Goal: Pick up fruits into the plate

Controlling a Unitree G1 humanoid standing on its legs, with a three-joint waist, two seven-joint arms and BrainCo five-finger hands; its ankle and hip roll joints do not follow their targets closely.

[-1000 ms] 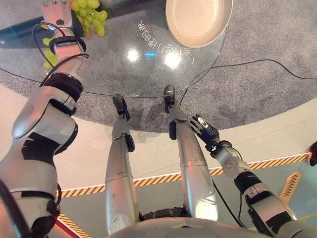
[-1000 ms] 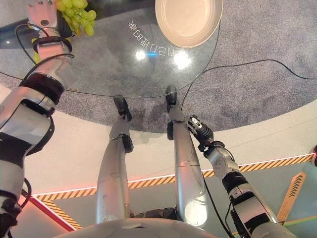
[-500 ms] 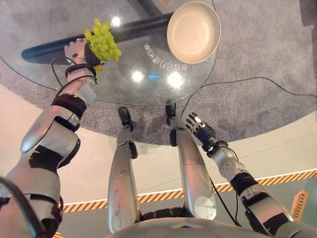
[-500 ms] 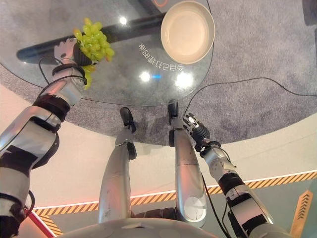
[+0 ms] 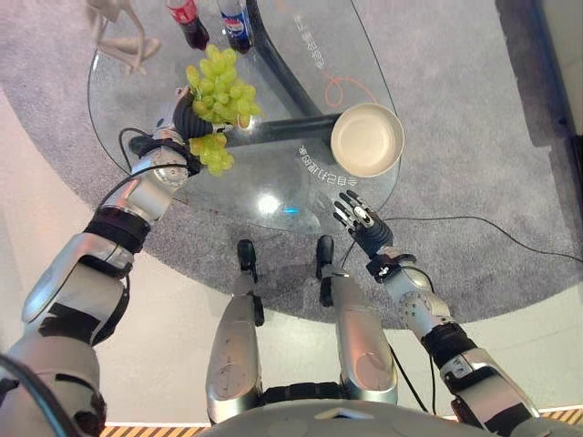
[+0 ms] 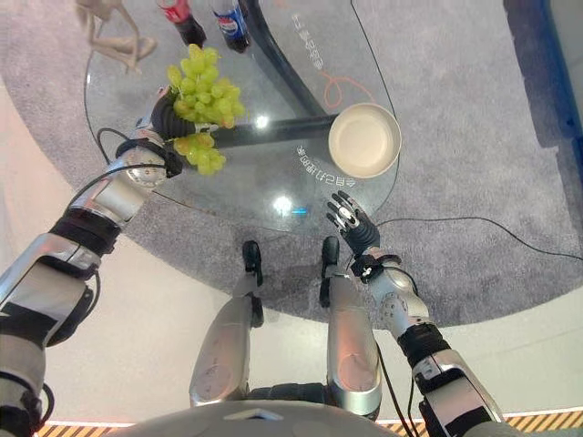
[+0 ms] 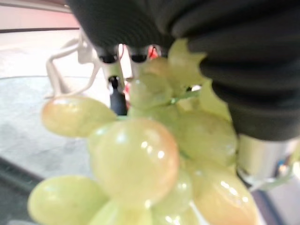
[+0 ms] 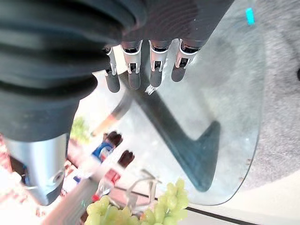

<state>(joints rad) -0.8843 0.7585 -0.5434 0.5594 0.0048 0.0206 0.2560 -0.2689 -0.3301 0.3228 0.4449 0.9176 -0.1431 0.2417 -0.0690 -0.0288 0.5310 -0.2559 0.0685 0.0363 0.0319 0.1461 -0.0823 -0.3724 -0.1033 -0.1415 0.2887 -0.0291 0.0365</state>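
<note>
A bunch of green grapes (image 5: pixel 221 89) hangs over the left part of the round glass table (image 5: pixel 273 177), and my left hand (image 5: pixel 185 116) is shut on it. Close up in the left wrist view, the grapes (image 7: pixel 150 154) hang right under the hand's dark cover (image 7: pixel 243 70). An empty cream plate (image 5: pixel 367 139) sits at the table's right edge, well to the right of the grapes. My right hand (image 5: pixel 360 221) hovers open by the near rim below the plate, its fingers (image 8: pixel 140 70) straight and holding nothing.
Two drink bottles (image 5: pixel 187 20) (image 5: pixel 235 22) and a white figure-shaped stand (image 5: pixel 118 27) are on the far side of the table. The table's dark base (image 5: pixel 278 64) shows through the glass. Grey carpet (image 5: pixel 474 137) lies around the table.
The camera has tilted, so the whole picture shifted. My left hand has lifted the grapes up off the glass. My right hand has risen to the table's near rim.
</note>
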